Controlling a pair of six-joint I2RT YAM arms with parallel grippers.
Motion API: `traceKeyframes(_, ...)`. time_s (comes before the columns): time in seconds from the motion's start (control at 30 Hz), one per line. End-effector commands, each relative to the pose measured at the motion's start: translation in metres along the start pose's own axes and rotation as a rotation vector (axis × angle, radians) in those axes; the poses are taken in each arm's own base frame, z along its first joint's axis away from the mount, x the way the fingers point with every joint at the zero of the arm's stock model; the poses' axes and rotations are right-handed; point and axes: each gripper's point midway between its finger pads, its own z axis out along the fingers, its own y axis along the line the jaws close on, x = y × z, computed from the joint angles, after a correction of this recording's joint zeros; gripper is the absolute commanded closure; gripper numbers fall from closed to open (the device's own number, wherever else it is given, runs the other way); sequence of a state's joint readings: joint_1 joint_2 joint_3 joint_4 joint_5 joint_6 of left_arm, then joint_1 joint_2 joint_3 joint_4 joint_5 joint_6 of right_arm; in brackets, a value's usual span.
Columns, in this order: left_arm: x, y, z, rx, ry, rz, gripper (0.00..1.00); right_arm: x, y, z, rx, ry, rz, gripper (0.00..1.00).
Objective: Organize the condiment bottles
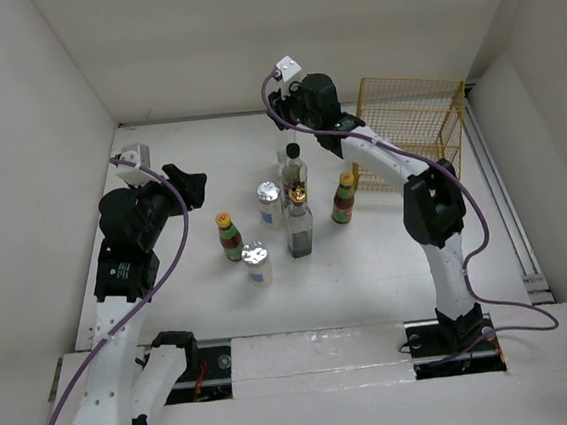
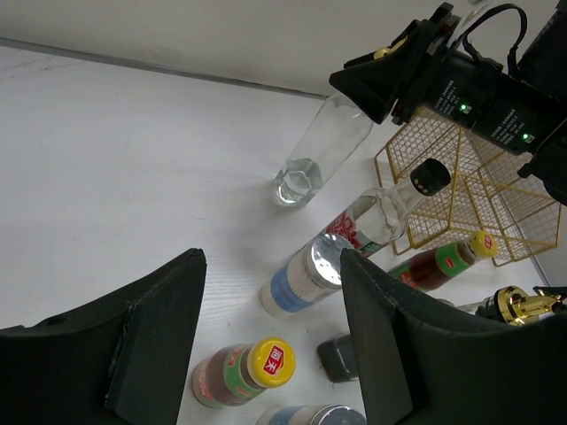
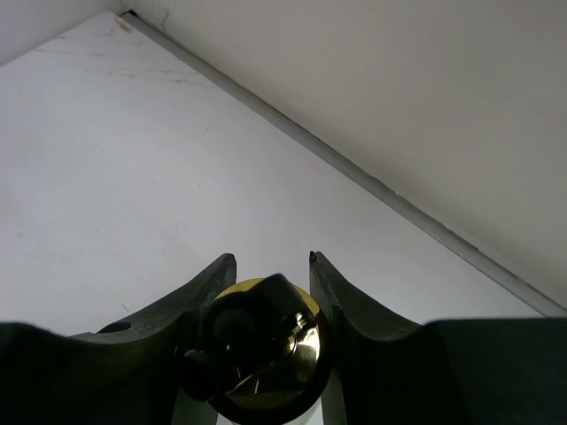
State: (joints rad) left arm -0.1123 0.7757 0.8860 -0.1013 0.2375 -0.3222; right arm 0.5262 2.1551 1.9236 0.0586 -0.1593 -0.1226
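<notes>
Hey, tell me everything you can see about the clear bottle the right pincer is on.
The clear bottle is tall and see-through, glass by its look, seemingly near empty. Its gold spout sits between the fingers of the right pincer, which close on it from the side. Its base appears to rest on the white table, toward the far side, apart from the yellow wire basket.

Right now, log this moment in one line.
left gripper: open, empty | right gripper: shut on gold spout of tall clear bottle | yellow wire basket: no bottles inside
</notes>
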Motion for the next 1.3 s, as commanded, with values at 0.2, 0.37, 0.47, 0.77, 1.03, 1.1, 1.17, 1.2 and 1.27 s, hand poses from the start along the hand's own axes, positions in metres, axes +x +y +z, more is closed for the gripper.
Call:
traceKeyframes(0.2,-0.011,-0.010,-0.005,0.047,-0.056,0.024,0.42,-0.215,-0.028,-0.077,0.130,-0.474,-0.012,0.97)
traceKeyframes(0.37,-0.010,-0.011,-0.005,0.056,-0.052,0.024,0.41,-0.262,-0.047,-0.131,0.181,-0.550,-0.014,0.98)
traceKeyframes(0.47,-0.010,-0.011,-0.005,0.056,-0.052,0.024,0.41,-0.279,-0.066,-0.169,0.240,-0.569,-0.016,0.99)
traceKeyframes(0.77,-0.017,-0.015,-0.009,0.064,-0.071,0.019,0.41,-0.309,-0.141,-0.251,0.403,-0.511,-0.035,0.99)
traceKeyframes(1.03,-0.015,-0.014,-0.007,0.060,-0.063,0.018,0.41,-0.282,-0.198,-0.276,0.504,-0.452,-0.046,0.99)
traceKeyframes(1.1,-0.014,-0.016,-0.007,0.070,-0.059,0.018,0.40,-0.277,-0.205,-0.275,0.515,-0.442,-0.043,1.00)
traceKeyframes(1.17,-0.014,-0.016,-0.007,0.070,-0.059,0.018,0.40,-0.272,-0.211,-0.272,0.516,-0.440,-0.047,1.00)
traceKeyframes(1.2,-0.014,-0.016,-0.007,0.070,-0.059,0.018,0.40,-0.274,-0.211,-0.273,0.516,-0.449,-0.050,1.00)
traceKeyframes(1.27,-0.014,-0.016,-0.007,0.070,-0.059,0.018,0.40,-0.263,-0.220,-0.265,0.524,-0.427,-0.042,1.00)
